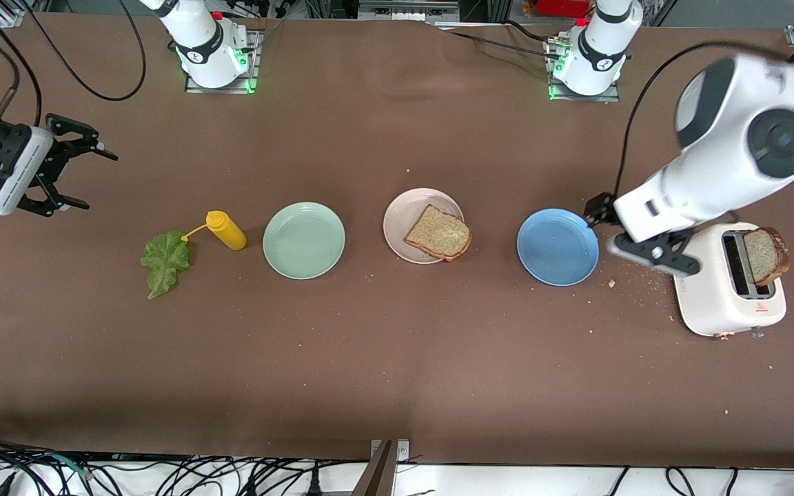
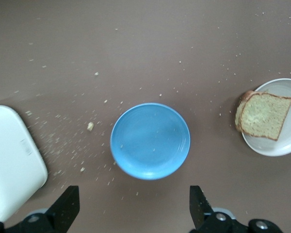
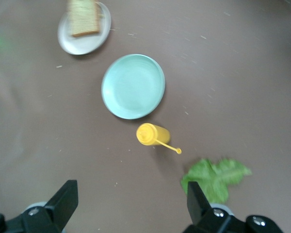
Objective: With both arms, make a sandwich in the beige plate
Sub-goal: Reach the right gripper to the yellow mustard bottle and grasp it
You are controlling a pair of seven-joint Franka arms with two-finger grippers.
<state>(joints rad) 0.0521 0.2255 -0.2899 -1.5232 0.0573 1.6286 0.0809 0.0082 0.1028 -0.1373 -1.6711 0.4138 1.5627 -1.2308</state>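
The beige plate (image 1: 400,210) (image 2: 288,141) (image 3: 70,43) sits mid-table with one toast slice (image 1: 438,233) (image 2: 264,116) (image 3: 84,17) on it, overhanging the rim. A second toast slice (image 1: 766,256) stands in the toaster (image 1: 728,303). A green lettuce leaf (image 1: 165,260) (image 3: 216,177) lies on the table toward the right arm's end. My left gripper (image 1: 621,231) (image 2: 134,208) hangs open and empty over the table between the blue plate and the toaster. My right gripper (image 1: 90,176) (image 3: 131,204) hangs open and empty over the table at the right arm's end, by the lettuce.
A blue plate (image 1: 557,246) (image 2: 150,141) and a mint-green plate (image 1: 304,240) (image 3: 133,86) flank the beige one. A yellow squeeze bottle (image 1: 226,230) (image 3: 153,134) lies between the mint plate and the lettuce. Crumbs lie around the toaster (image 2: 12,160).
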